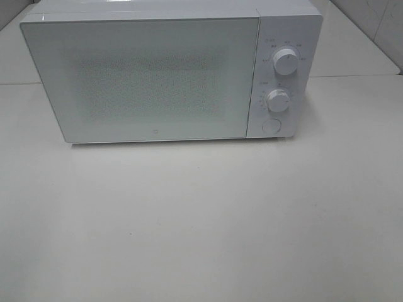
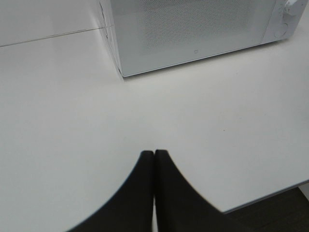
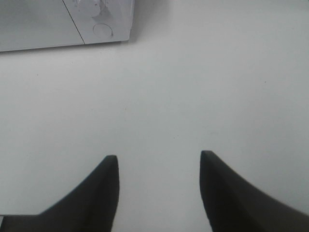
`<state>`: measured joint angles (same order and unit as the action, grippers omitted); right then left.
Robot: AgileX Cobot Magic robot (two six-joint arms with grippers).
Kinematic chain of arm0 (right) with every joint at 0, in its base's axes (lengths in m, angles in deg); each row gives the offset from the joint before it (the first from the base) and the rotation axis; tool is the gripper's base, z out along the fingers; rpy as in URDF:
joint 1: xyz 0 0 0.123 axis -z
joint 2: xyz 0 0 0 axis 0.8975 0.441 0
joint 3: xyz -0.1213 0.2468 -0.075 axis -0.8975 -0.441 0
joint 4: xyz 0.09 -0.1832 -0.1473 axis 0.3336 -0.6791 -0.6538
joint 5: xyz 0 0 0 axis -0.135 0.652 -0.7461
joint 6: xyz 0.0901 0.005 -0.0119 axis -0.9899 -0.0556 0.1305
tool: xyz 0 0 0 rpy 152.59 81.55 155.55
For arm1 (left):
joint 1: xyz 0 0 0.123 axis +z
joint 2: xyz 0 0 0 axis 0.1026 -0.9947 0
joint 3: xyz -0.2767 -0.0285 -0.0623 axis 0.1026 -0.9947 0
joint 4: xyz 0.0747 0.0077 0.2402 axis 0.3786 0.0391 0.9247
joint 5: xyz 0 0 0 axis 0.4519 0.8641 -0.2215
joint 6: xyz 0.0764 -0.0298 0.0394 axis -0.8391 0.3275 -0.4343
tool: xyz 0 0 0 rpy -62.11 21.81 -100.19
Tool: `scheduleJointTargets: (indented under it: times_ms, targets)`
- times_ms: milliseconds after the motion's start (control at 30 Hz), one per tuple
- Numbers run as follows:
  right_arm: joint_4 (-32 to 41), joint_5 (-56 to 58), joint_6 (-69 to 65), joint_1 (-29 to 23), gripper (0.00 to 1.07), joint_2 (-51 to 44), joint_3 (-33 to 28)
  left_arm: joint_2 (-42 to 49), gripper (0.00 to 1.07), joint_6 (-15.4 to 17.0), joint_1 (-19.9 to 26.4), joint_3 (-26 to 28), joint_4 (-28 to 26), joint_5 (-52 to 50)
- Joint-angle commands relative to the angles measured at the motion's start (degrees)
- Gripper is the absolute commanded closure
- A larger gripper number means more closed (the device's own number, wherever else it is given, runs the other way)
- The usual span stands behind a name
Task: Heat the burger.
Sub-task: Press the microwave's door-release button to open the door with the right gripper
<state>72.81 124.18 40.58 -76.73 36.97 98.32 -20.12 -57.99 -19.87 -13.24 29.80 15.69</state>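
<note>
The burger is out of view in all three views. A white microwave [image 1: 157, 75] stands at the back of the white table with its door closed; two round knobs [image 1: 285, 63] and a round button [image 1: 271, 126] are on its right panel. It also appears in the left wrist view as the microwave [image 2: 193, 34] and in the right wrist view as the microwave [image 3: 63, 21]. My left gripper [image 2: 154, 154] is shut with nothing between its fingers, hovering over bare table. My right gripper [image 3: 159, 159] is open and empty over bare table. Neither gripper shows in the exterior high view.
The white table [image 1: 201, 220] stretches in front of the microwave. Its front edge [image 2: 270, 198] shows in the left wrist view, with dark floor beyond. A seam in the surface [image 1: 352, 75] runs behind the microwave.
</note>
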Motion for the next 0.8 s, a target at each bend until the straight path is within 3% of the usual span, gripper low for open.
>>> scheduleJointTargets:
  times_ms: [33, 567, 800]
  targets:
    - [-0.29, -4.35, 1.6, 0.23, 0.59, 4.7, 0.8, 1.15, 1.06, 0.23, 0.23, -0.06, 0.17, -1.03]
    - [-0.11, -27.73, 1.55, 0.23, 0.59, 28.25, 0.8, 1.15, 1.06, 0.23, 0.23, -0.06, 0.17, -1.03]
    - [-0.17, -39.82, 1.49, 0.23, 0.65, 38.56, 0.8, 1.15, 1.06, 0.23, 0.23, -0.06, 0.17, -1.03]
